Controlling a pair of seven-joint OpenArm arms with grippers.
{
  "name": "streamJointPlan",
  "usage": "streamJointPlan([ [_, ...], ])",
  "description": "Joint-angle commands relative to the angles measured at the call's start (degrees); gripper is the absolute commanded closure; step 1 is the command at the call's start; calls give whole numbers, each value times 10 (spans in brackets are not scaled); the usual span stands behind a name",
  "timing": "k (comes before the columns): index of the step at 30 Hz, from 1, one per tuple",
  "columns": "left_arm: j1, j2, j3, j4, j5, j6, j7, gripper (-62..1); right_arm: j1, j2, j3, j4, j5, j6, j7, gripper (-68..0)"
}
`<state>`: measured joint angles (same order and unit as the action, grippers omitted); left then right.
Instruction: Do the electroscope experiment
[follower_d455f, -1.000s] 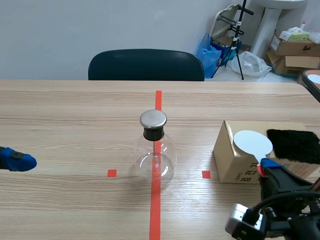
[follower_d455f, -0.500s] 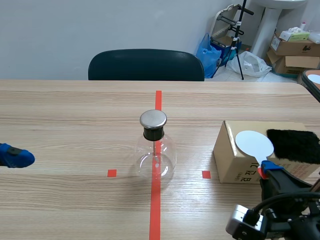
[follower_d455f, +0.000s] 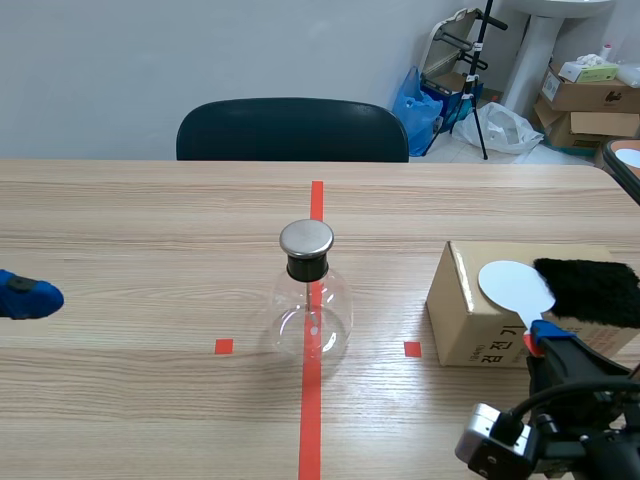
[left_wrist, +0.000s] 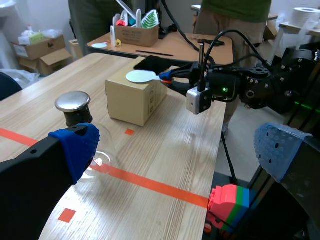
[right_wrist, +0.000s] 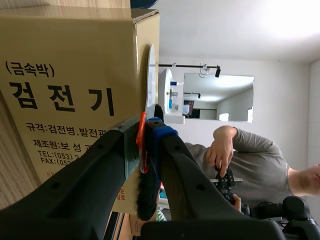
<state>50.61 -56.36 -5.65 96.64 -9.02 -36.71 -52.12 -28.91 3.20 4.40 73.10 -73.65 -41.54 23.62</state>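
Observation:
The electroscope, a clear glass flask (follower_d455f: 311, 308) with a round metal cap (left_wrist: 73, 101), stands on the red tape line at the table's middle. To its right is a cardboard box (follower_d455f: 468, 312) with black fur (follower_d455f: 590, 290) lying on top. My right gripper (follower_d455f: 543, 335) is low at the box's near side, shut on the orange-red handle (right_wrist: 142, 142) of a white disc (follower_d455f: 515, 287), which leans over the box top. In the right wrist view the disc (right_wrist: 149, 80) shows edge-on against the box (right_wrist: 65, 100). My left gripper (follower_d455f: 25, 297) hovers at the far left, open (left_wrist: 175, 150) and holding nothing.
A dark chair (follower_d455f: 292, 128) stands behind the table's far edge. Cardboard boxes (follower_d455f: 590, 95) and a tripod are on the floor at the back right. A person (right_wrist: 240, 155) shows beyond the box in the right wrist view. Bare tabletop lies between the flask and my left gripper.
My right gripper has shifted slightly right with the white disc. My left gripper has drifted a little further left.

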Motion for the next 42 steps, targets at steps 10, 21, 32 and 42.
streamJointPlan([
  [10, -3, 2, 4, 7, -4, -1, -8, -623, 7, 4, 0, 3, 6, -33, 19, -319],
  [21, -3, 2, 4, 7, -4, 1, -8, -623, 7, 4, 0, 3, 6, -33, 19, -653],
  [32, -3, 2, 4, 7, -4, 1, -7, -623, 10, 4, 0, 3, 4, -33, 24, -679],
  [42, -3, 2, 4, 7, -4, 1, -4, -623, 10, 4, 0, 3, 4, -33, 24, -679],
])
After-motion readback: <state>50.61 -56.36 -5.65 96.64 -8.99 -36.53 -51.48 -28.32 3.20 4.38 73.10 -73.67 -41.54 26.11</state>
